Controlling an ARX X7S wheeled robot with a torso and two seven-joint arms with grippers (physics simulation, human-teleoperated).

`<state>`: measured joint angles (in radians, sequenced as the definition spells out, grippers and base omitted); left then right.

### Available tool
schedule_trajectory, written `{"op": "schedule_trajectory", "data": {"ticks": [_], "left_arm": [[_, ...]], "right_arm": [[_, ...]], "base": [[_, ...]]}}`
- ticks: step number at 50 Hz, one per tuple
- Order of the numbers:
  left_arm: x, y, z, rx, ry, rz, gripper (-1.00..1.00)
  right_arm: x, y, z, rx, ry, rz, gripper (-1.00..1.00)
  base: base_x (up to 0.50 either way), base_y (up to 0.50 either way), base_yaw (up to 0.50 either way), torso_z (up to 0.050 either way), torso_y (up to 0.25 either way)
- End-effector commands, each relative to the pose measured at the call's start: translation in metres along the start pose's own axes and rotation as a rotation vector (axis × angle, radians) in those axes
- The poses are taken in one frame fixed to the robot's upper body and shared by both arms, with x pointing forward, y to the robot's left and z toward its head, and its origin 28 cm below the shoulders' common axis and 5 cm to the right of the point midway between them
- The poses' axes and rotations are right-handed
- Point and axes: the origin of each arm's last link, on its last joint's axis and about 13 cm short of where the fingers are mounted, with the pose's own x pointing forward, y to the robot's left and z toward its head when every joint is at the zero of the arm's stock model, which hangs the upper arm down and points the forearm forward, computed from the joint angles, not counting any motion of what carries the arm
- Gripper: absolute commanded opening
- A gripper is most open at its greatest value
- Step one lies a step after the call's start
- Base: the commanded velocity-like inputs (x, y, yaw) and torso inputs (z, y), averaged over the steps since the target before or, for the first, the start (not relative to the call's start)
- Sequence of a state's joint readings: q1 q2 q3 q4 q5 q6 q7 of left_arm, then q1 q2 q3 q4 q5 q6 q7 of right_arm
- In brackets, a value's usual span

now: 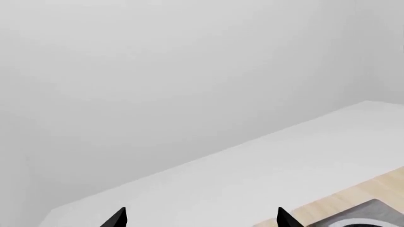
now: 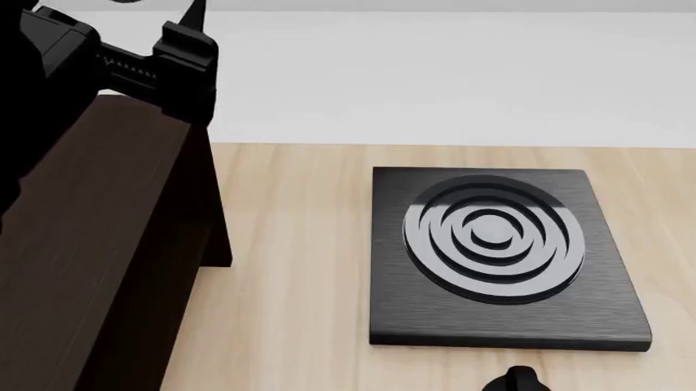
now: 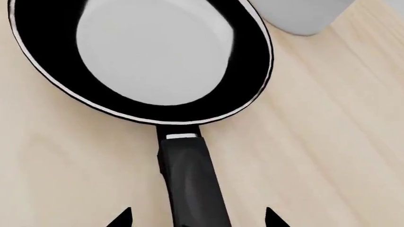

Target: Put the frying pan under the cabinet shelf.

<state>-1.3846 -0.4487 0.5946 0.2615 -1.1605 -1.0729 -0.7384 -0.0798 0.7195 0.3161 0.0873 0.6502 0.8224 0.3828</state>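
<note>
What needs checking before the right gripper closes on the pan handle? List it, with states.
1. Right gripper open: ok, its tips stand apart.
2. Handle of the frying pan between the tips: ok, it runs down the middle.
3. Pan resting flat on the wooden table: ok.
4. White container clear of the pan: cannot tell, it sits close to the rim.
5. Space under the cabinet shelf: cannot tell, hidden from the head view.
6. Left gripper out of the way: ok, open, raised, holding nothing.
</note>
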Motion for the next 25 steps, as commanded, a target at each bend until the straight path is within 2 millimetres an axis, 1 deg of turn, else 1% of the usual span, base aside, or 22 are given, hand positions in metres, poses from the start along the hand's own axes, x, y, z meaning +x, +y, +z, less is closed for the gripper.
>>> {"op": "schedule_trajectory", "data": {"ticks": [1,16,17,25], "left_arm": [[0.001,-0.002,0.001,0.005,-0.001,0.000,1.00],[0.002,-0.003,0.000,0.008,-0.002,0.000,1.00],[0.002,-0.003,0.000,0.007,-0.002,0.001,1.00],[-0.003,-0.002,0.003,0.006,-0.016,0.004,1.00]], "right_arm": [[0.010,0.004,-0.003,-0.004,0.027,0.004,1.00],[0.018,0.004,-0.009,0.017,0.053,0.007,1.00],[0.017,0.004,-0.008,0.025,0.050,0.018,-1.00],[0.007,0.004,-0.003,0.013,0.017,0.029,-1.00]], "base": [[0.00,0.00,0.00,0.000,0.000],[0.00,0.00,0.00,0.000,0.000],[0.01,0.00,0.00,0.000,0.000],[0.00,0.00,0.00,0.000,0.000]]}}
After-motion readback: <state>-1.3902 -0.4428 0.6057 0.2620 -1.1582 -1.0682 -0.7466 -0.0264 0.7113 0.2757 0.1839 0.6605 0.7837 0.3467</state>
